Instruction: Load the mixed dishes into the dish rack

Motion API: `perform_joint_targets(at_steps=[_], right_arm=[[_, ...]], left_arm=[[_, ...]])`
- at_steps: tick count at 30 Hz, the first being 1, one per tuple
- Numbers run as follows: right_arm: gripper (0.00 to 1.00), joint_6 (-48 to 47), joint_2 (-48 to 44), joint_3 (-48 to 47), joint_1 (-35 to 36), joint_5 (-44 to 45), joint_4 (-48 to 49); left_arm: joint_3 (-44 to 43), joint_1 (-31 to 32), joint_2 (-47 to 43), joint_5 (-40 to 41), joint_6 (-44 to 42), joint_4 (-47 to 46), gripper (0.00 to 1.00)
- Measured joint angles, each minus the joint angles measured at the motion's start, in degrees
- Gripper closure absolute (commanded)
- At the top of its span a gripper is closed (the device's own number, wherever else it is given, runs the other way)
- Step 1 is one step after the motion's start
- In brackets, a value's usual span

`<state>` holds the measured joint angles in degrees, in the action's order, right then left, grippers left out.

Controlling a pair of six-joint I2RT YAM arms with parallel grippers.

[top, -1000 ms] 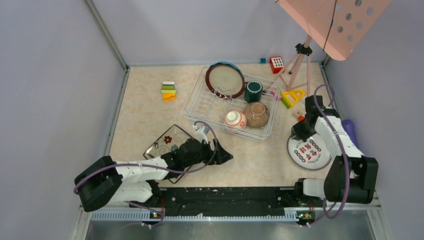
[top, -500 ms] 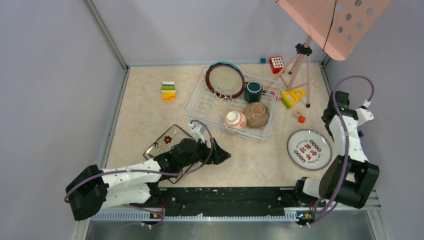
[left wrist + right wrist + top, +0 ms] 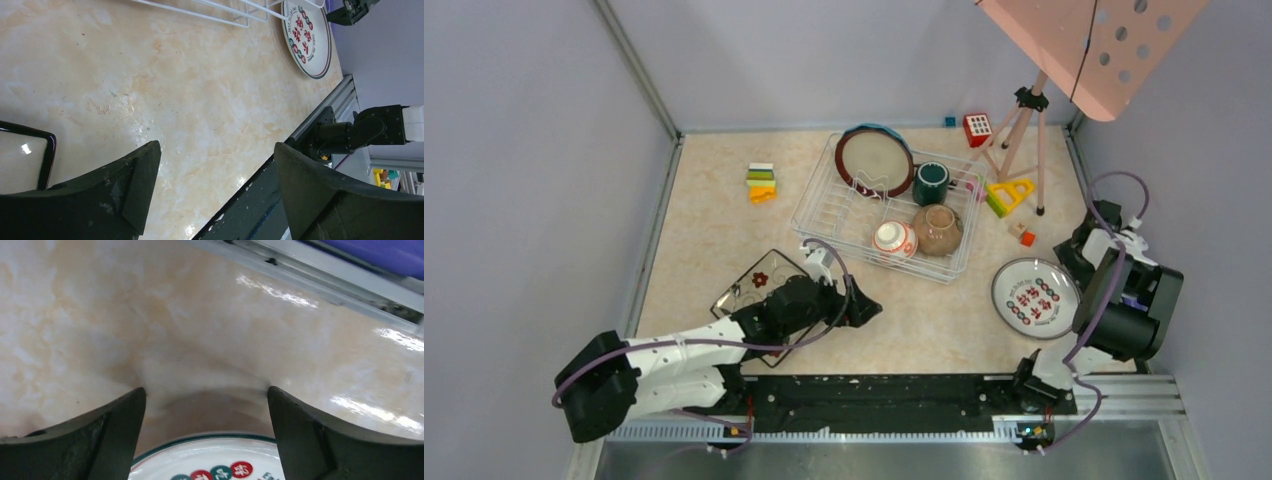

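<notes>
The white wire dish rack [image 3: 824, 215] stands at the back middle. In it are a brown-rimmed cream plate [image 3: 874, 160] face up, a teal mug [image 3: 931, 183], a red-white bowl [image 3: 894, 239] and a tan bowl [image 3: 937, 229]. The square floral plate [image 3: 757, 283] lies flat on the table, partly under my left arm. My left gripper [image 3: 864, 308] [image 3: 217, 150] is open and empty, low over bare table right of that plate. The white red-marked plate [image 3: 1034, 298] [image 3: 210, 462] lies flat at the right. My right gripper [image 3: 1079, 262] [image 3: 206, 395] is open at its right edge, and the rim sits between the fingers [image 3: 122, 415].
A pink perforated stand on a tripod [image 3: 1024, 110] rises at the back right. Toy blocks lie at the back left [image 3: 762, 182], by the rack's right side [image 3: 1009, 193] and at the back wall [image 3: 977, 127]. The black arm rail [image 3: 884, 390] runs along the near edge.
My right gripper has opened, moved across the white red-marked plate and come down at its right edge. The plate has shifted slightly left. The left arm has drawn back a little.
</notes>
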<state>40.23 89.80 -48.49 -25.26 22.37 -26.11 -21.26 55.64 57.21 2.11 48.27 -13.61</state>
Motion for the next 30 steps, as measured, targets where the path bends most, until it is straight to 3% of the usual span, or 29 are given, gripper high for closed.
perform_joint_targets(at_steps=[6, 16, 22, 30], right_arm=[[0.13, -0.7, 0.4, 0.5, 2.5, -2.7, 2.7], [0.17, 6.5, -14.2, 12.1, 20.2, -9.0, 1.8], [0.20, 17.1, -30.8, 22.9, 23.5, -17.6, 2.6], [0.21, 20.3, -33.7, 23.7, 27.1, -25.2, -3.1]], left_arm=[[-2.2, -4.3, 8.6, -5.3, 0.0, -2.2, 0.13], [-7.9, -6.0, 16.5, -11.9, 0.9, -7.8, 0.17], [-6.3, -4.3, 24.5, -16.7, 5.5, -16.5, 0.19], [-7.0, 0.2, 33.1, -19.3, 10.6, -22.0, 0.22]])
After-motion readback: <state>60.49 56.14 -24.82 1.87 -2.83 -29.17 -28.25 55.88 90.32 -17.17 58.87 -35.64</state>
